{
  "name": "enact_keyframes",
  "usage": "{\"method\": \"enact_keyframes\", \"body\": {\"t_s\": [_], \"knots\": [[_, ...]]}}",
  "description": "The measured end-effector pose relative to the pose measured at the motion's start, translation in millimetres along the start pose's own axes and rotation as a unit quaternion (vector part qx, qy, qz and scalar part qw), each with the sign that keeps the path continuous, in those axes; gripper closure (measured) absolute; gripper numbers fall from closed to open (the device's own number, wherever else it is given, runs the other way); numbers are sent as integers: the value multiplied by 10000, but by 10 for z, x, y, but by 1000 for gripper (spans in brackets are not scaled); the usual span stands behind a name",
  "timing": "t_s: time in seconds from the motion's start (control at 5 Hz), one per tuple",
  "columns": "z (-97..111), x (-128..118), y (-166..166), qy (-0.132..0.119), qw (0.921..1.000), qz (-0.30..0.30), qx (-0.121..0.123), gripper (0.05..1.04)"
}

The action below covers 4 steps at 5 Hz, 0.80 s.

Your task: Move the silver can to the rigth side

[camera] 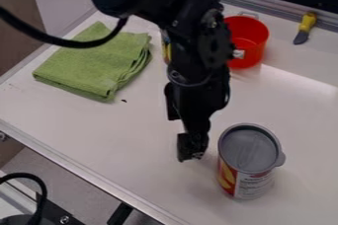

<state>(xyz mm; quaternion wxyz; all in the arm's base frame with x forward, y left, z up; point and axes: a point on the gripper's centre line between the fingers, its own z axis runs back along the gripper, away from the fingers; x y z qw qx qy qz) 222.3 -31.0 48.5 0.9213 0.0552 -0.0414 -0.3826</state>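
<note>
Lit by a pale sheen (297, 78) toward the right edge of the white bench (86, 130). Edged by a metal rail (284, 3) along the far side. Bordered by grey floor (63, 179) at lower left, by a brown panel (17, 21) at upper left.

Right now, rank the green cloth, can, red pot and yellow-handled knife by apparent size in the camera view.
Green cloth
Can, though nearness to the camera enlarges it
Red pot, partly hidden
Yellow-handled knife

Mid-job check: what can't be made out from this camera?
Camera view:
Object behind the arm: mostly hidden by it, unidentifiable.
Red pot: left side hidden by the arm.
Can: inside covered by its grey lid.
Dark speck near the green cloth: too small to identify.
</note>
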Motion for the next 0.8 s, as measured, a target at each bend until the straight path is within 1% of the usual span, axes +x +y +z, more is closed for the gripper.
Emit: {"method": "enact_keyframes", "body": {"t_s": [0.2, 0.4, 0.6, 0.8], "knots": [[51, -56, 252, 74, 9989, 443, 148, 87], [22, -33, 483, 168, 9902, 1363, 260, 87], [-45, 120, 779, 325, 9649, 2581, 349, 87], [57, 133, 1076, 121, 9275, 3725, 287, 87]]}}
